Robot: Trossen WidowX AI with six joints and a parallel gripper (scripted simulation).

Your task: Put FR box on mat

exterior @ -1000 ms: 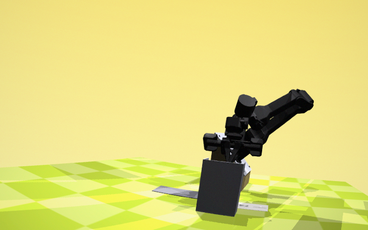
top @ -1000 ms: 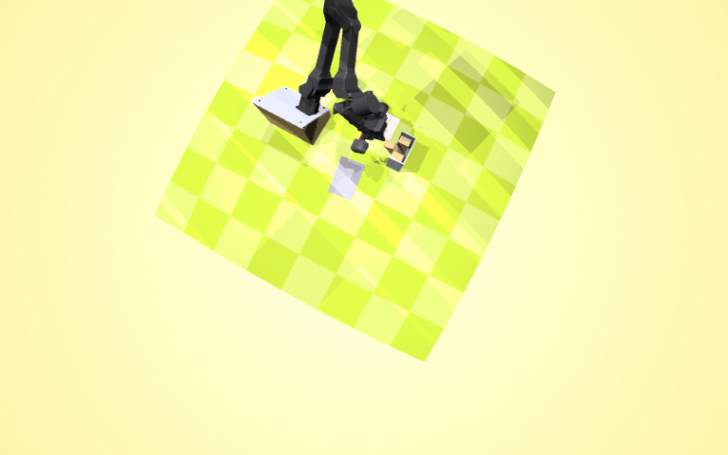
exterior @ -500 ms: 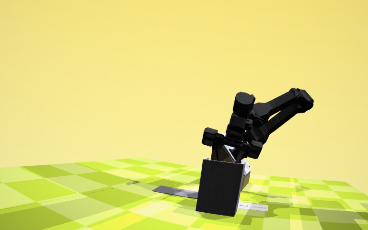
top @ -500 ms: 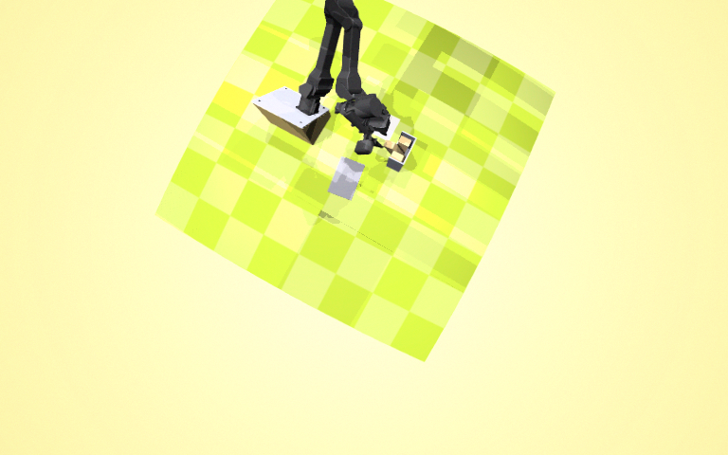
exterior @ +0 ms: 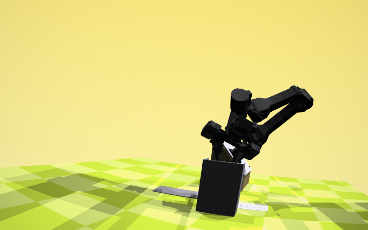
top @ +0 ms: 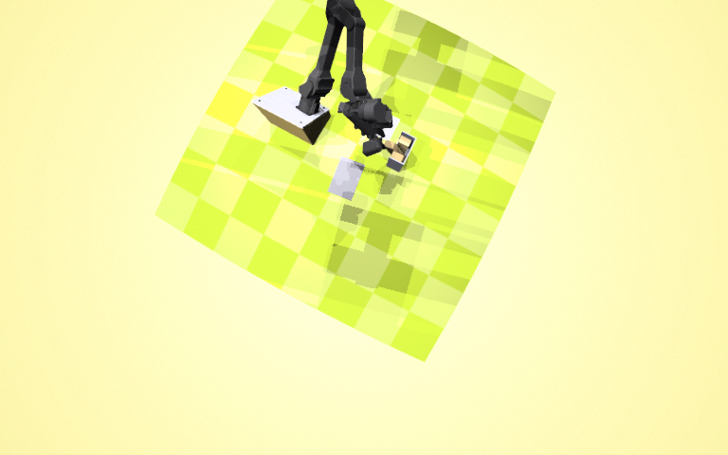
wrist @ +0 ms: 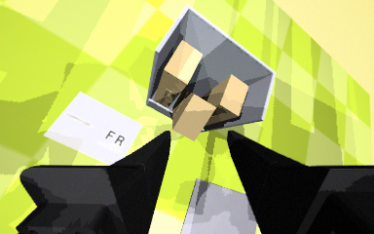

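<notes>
The hand point(top: 382, 147) point(exterior: 225, 160) point(wrist: 199, 136), part-open and empty, faces the nearest box point(top: 391, 145) point(wrist: 194, 117); probably light, stiff card, best pinched by opposite sides.

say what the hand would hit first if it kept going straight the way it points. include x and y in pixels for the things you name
Most likely the nearest tan box point(wrist: 194, 117), the one leaning out over the near rim of the bin point(top: 395, 163) point(exterior: 219, 187) point(wrist: 243, 46); the open hand point(wrist: 199, 136) points at it, though the gap is hard to judge.

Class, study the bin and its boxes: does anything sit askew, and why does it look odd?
Yes: the middle box leans over the near rim of the bin, while its two neighbours stay inside.
</notes>
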